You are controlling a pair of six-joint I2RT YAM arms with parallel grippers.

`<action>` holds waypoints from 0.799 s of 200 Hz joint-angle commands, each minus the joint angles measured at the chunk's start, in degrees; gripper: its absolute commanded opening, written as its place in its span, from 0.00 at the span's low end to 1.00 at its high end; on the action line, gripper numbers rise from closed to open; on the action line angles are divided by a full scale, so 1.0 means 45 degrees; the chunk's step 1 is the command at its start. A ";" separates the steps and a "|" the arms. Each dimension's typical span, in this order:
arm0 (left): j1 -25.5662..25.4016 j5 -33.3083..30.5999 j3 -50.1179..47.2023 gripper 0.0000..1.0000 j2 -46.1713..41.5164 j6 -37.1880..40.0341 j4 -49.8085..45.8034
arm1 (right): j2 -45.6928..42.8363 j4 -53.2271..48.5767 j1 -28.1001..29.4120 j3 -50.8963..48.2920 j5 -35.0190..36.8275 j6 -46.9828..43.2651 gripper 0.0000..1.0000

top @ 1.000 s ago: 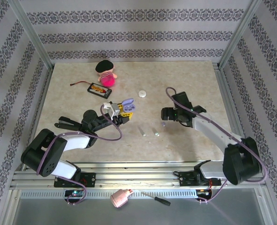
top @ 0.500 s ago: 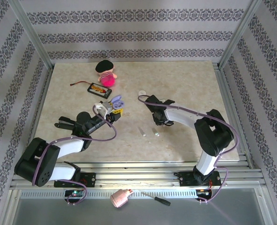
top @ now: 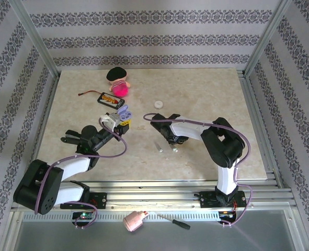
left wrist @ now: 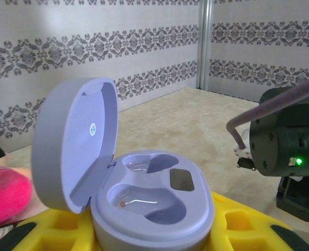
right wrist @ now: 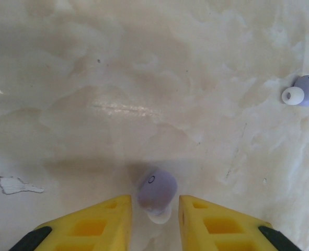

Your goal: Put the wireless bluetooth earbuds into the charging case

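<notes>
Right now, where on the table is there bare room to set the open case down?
Bare: the table beyond the right arm, from the white disc to the right edge. Crowded: the middle, where the right gripper straddles a lilac bud near another one, and the far left by the doll.

Pink plush toy beside black battery pack

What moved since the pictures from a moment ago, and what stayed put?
The right gripper swung in to the left and came down; its open fingers now sit either side of a lilac earbud, not gripping it yet. The left gripper carried the open charging case leftward, keeping hold. The doll and the white disc stayed put.
</notes>
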 commanded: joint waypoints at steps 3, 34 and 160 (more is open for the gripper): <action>0.0221 -0.0197 -0.0083 0.21 -0.0373 0.0246 -0.0448 | 0.0353 -0.0505 0.0136 0.0384 0.0653 0.0306 0.28; 0.0233 -0.0143 -0.0100 0.21 -0.0194 0.0141 -0.0201 | 0.0580 -0.0556 0.0144 0.0445 0.0755 0.0206 0.26; 0.0249 0.0042 -0.0120 0.21 0.0051 0.0002 0.0107 | 0.0881 -0.0835 -0.0089 0.0601 0.1429 -0.0370 0.28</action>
